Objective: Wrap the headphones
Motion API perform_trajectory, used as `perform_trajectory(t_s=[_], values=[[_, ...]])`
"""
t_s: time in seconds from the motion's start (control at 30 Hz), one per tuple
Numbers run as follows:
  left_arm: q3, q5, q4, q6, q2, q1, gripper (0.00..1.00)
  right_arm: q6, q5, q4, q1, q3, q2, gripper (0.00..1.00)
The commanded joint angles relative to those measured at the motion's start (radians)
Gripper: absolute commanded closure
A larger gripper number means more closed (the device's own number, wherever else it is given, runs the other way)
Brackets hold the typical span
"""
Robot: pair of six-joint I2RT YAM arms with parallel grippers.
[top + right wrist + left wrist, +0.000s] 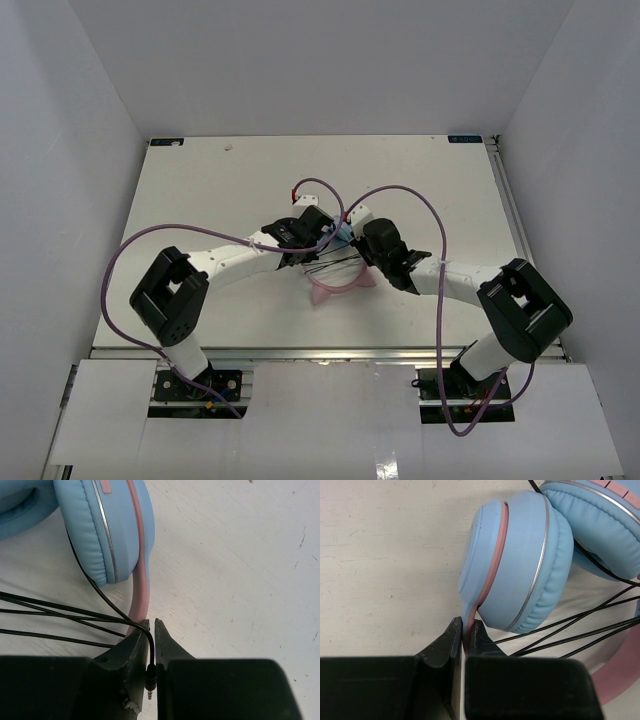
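The headphones lie at the table's middle, largely hidden under both wrists in the top view. In the left wrist view a light blue ear cup stands on edge with the second cup behind it. My left gripper is shut on the pink headband stem below that cup. The black cord runs in several strands across the headband. My right gripper is open a crack, with the cord's end and jack plug lying over its left finger, beside the other cup and pink band.
Purple arm cables loop above the table over both wrists. The white table ends at walls left, right and back, with a metal rail on the right.
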Motion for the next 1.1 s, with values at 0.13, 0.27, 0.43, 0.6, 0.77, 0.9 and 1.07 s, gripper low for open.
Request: perform_trajectory(t_s=[0.13,0.27,0.43,0.6,0.77,0.9,1.07], values=[[-0.032,-0.039,-0.069,0.047,-0.082,0.023,1.0,-0.026,0.137,0.06,-0.025,-0.004,0.036,0.85],[-0.035,-0.049,-0.07,0.051,-0.091,0.023,1.0,-0.025,0.145,0.06,-0.025,-0.001,0.054,0.84],[-0.039,-0.057,-0.071,0.043,-0.104,0.031,1.0,-0.001,0.144,0.048,-0.026,-0.019,0.031,0.83],[-0.038,-0.057,-0.077,0.03,-0.111,0.04,1.0,0.03,0.079,0.032,-0.027,-0.02,0.019,0.82],[-0.037,-0.049,-0.08,0.029,-0.12,0.044,1.0,0.047,0.073,0.009,-0.028,-0.002,0.037,0.81],[-0.041,-0.045,-0.084,0.027,-0.139,0.046,1.0,0.05,0.071,0.007,-0.029,0.001,0.039,0.8],[-0.04,-0.039,-0.085,0.021,-0.154,0.048,1.0,0.056,0.056,0.003,-0.029,0.007,0.047,0.8]])
